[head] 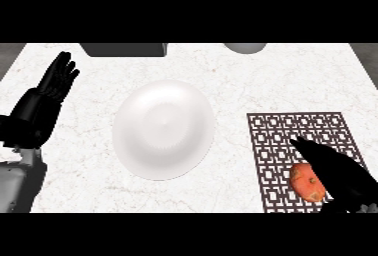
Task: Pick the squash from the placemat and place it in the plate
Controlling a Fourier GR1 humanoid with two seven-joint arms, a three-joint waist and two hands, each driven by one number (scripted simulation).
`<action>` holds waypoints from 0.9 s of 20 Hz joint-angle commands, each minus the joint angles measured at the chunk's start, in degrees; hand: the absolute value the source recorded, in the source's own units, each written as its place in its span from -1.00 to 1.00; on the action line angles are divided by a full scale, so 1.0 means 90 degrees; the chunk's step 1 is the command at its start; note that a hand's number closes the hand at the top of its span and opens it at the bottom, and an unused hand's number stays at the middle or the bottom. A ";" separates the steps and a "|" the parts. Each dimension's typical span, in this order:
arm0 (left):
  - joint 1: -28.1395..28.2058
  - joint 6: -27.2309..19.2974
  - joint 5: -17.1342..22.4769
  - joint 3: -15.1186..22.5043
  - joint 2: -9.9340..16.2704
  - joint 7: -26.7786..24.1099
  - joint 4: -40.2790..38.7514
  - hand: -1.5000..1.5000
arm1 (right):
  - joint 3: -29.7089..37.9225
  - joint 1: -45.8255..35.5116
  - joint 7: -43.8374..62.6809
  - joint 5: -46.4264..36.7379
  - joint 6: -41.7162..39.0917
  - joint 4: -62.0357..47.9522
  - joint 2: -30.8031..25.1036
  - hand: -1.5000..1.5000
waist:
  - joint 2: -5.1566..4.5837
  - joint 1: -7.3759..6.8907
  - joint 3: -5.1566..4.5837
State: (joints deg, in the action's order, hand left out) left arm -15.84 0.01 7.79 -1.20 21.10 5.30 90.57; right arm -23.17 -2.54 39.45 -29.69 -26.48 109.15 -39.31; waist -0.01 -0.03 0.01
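An orange squash (303,182) lies on the brown patterned placemat (295,135) near its lower edge, at the right of the counter. My right hand (336,170) comes in from the lower right with straight fingers pointing up-left; it lies over the squash's right side and hides part of it. The fingers are not curled round it. A white plate (164,129) sits at the counter's middle, left of the placemat, with nothing on it. My left hand (53,85) rests open at the left edge, fingers up.
A dark grey box (123,49) stands at the counter's far edge, left of centre. A grey rounded object (246,47) sits at the far edge to its right. The counter top (244,80) is white marble.
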 commanded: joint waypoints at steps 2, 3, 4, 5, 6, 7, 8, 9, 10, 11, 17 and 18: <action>-0.0162 0.0259 0.0004 -0.0297 0.0035 0.0060 -0.0179 0.00 | 0.0155 0.0301 -0.0692 -0.0419 0.0004 -0.0567 0.0257 -1.00 | 0.0001 0.0018 0.0000; 0.0048 0.0170 -0.0127 -0.0216 -0.0125 -0.0057 0.0034 0.00 | 0.0126 0.0221 -0.0845 -0.0620 0.0037 -0.0752 0.0396 -1.00 | 0.0002 0.0005 0.0000; 0.0340 0.0070 -0.0169 -0.0094 -0.0193 0.0290 0.0650 0.00 | 0.0476 0.0091 -0.0766 -0.0303 -0.0356 -0.0672 0.0277 -1.00 | 0.0008 -0.0011 0.0000; 0.0168 0.0155 -0.0215 -0.0114 -0.0244 -0.0164 0.0120 0.00 | 0.0071 -0.0117 -0.1015 -0.0697 -0.0014 -0.1389 0.0620 -1.00 | -0.0004 -0.0020 0.0001; 0.0171 0.0318 -0.0059 -0.0285 -0.0128 0.0277 0.0316 0.00 | 0.0498 0.0124 -0.0789 -0.0372 -0.0574 -0.0617 0.0409 -1.00 | 0.0006 0.0008 -0.0001; 0.0274 0.0021 -0.0415 0.0031 -0.0449 0.0117 0.0438 0.00 | 0.0220 0.0266 -0.0657 -0.0714 -0.0371 -0.0663 0.0639 -1.00 | 0.0006 0.0010 -0.0001; -0.0153 0.0255 -0.0219 -0.0222 -0.0309 0.0057 -0.0091 0.00 | 0.0230 0.0003 -0.0938 -0.0914 -0.0240 -0.1272 0.0756 -1.00 | -0.0002 0.0010 0.0000; 0.0134 0.0122 -0.0407 -0.0150 -0.0414 0.0022 0.0165 0.00 | 0.0254 -0.0031 -0.0970 -0.1034 -0.0190 -0.1418 0.0911 -1.00 | 0.0001 -0.0002 0.0000; 0.0215 0.0366 -0.0072 -0.0348 -0.0172 0.0391 0.0594 0.00 | 0.0276 -0.0037 -0.1024 -0.1099 -0.0164 -0.1634 0.0860 -1.00 | 0.0004 -0.0020 0.0001; -0.0164 0.0290 -0.0180 -0.0330 -0.0261 0.0437 0.0213 0.00 | 0.0096 0.0256 -0.0964 -0.1370 0.0072 -0.1465 0.1012 -1.00 | 0.0003 0.0015 0.0000; 0.0301 0.0204 -0.0369 -0.0251 -0.0433 0.0302 0.0535 0.00 | 0.0238 0.0250 -0.2181 -0.1810 0.1142 -0.1900 0.1026 1.00 | 0.0011 -0.0026 0.0008; -0.0218 -0.0026 -0.0486 -0.0174 -0.0529 0.0632 0.0418 0.00 | 0.0270 0.0069 -0.2196 -0.1887 0.1135 -0.1682 0.0959 1.00 | 0.0009 0.0015 0.0007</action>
State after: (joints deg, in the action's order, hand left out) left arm -15.58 2.11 4.73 -3.81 17.76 7.54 92.75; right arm -20.55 -1.52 25.15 -43.66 -22.57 94.83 -31.21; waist 0.20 0.03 -0.22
